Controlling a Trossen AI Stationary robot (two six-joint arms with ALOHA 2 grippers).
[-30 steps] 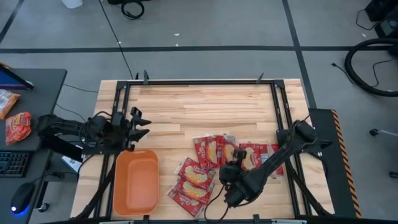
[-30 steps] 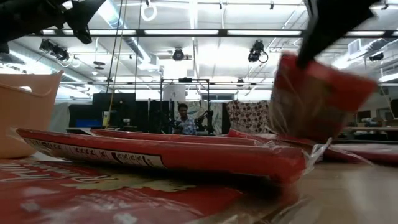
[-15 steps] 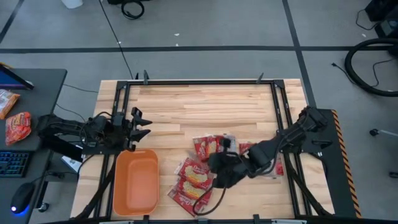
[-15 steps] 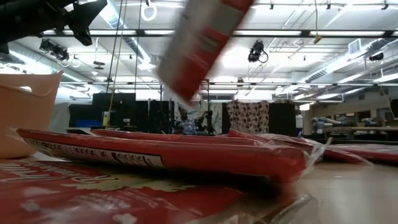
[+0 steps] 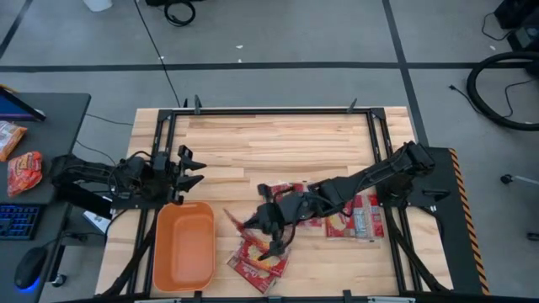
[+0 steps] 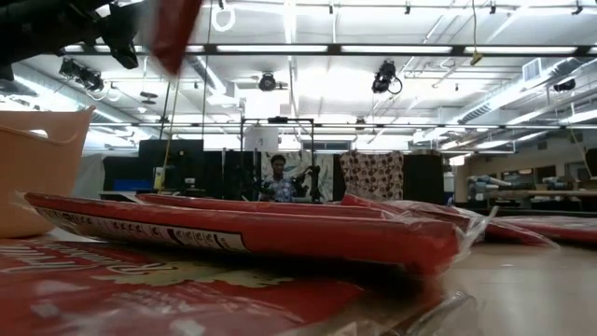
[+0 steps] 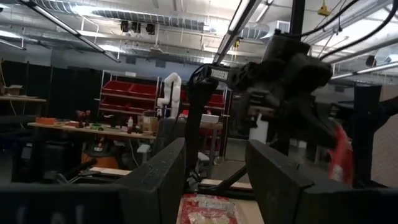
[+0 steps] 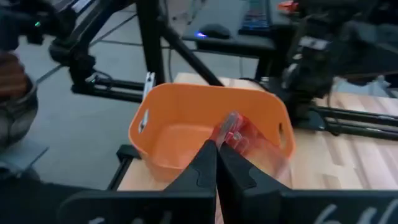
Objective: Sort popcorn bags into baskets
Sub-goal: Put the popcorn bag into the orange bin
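Note:
My right gripper [image 5: 263,220] is shut on one red popcorn bag [image 5: 238,224] and hovers between the bag pile and the orange basket [image 5: 181,246]. In the right wrist view the bag [image 8: 241,135] hangs in front of the basket [image 8: 186,118]. The low view shows it as a red blur [image 6: 173,33] high up. Other popcorn bags lie flat on the table: several near the near edge [image 5: 261,252] and several more to the right [image 5: 354,215]. My left gripper [image 5: 190,167] is open and waits at the table's left side, just beyond the basket. My right gripper pinches the popcorn bag between its two fingers at a crinkled edge [image 8: 227,127]. The fingers point slanting down toward the table's left. The bag is lifted clear of the table and sticks out ahead of the fingertips toward the basket.
A black frame runs along the table's edges [image 5: 278,111]. A grey desk on the left carries an orange-red snack packet [image 5: 24,171] and a keyboard. Bare wood lies across the far half of the table [image 5: 278,147]. A person sits far off in the room [image 6: 276,177].
My right gripper has travelled from the pile at the near edge toward the table's left and the basket, rising as it went. The bag came with it, lifted clear of the pile. The left arm has kept still.

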